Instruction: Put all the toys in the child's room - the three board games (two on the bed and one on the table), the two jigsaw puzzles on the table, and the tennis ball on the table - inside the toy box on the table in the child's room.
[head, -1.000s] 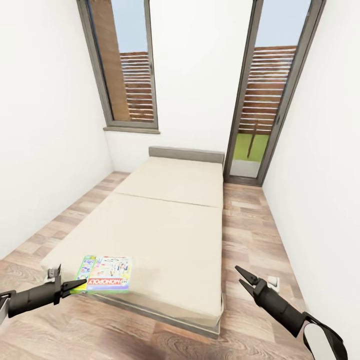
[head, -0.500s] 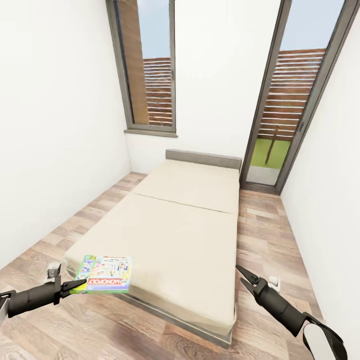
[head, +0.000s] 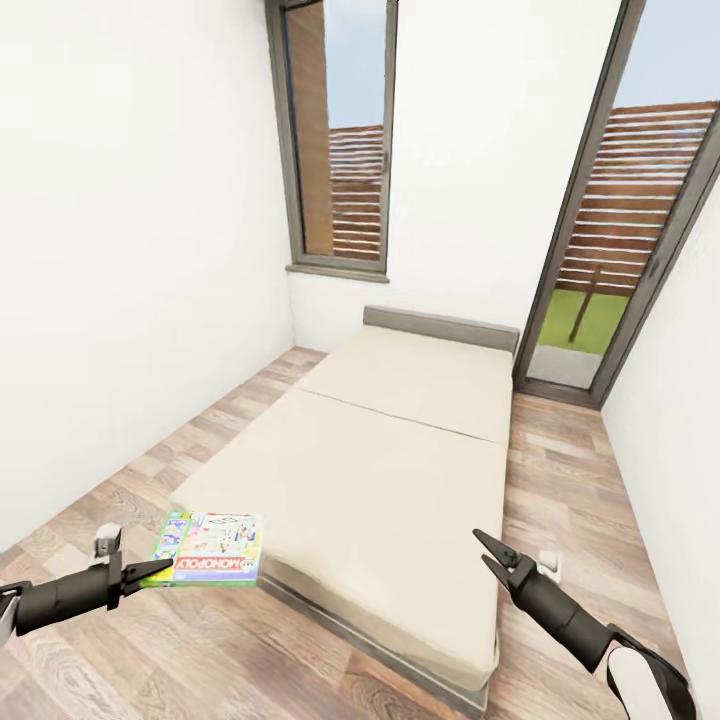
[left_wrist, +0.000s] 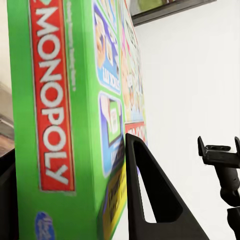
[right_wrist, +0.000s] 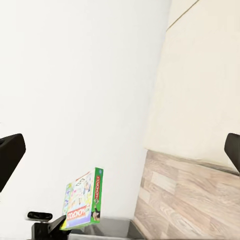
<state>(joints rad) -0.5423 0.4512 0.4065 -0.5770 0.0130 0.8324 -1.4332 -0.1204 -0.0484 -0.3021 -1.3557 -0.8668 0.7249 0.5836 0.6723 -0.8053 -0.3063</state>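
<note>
Since the earlier frames the whole head view has swung: the bed (head: 400, 440) and the windows now sit further right and the left wall takes up more of the picture, so it is the camera and base that have turned, not the furniture. The two arms keep the same places in the view. The board game (head: 208, 549), the white-and-green box with the red logo, has stayed in the left tool (head: 150, 572), and where it lay over the near left corner of the mattress before, it now sits a bit nearer the edge, still overlapping that corner. It is held flat by its left edge. In the left wrist view the dark fingers (left_wrist: 150, 200) press against both faces of the box (left_wrist: 75, 115), so this tool is clamped on it. The right tool (head: 492, 556) hangs to the right of the bed with its fingers spread and nothing between them. The mattress looks bare. My reading is that the robot is turning away from the bed to carry this game to the toy box, so the step in hand is transport, with the drop-off yet to come
</note>
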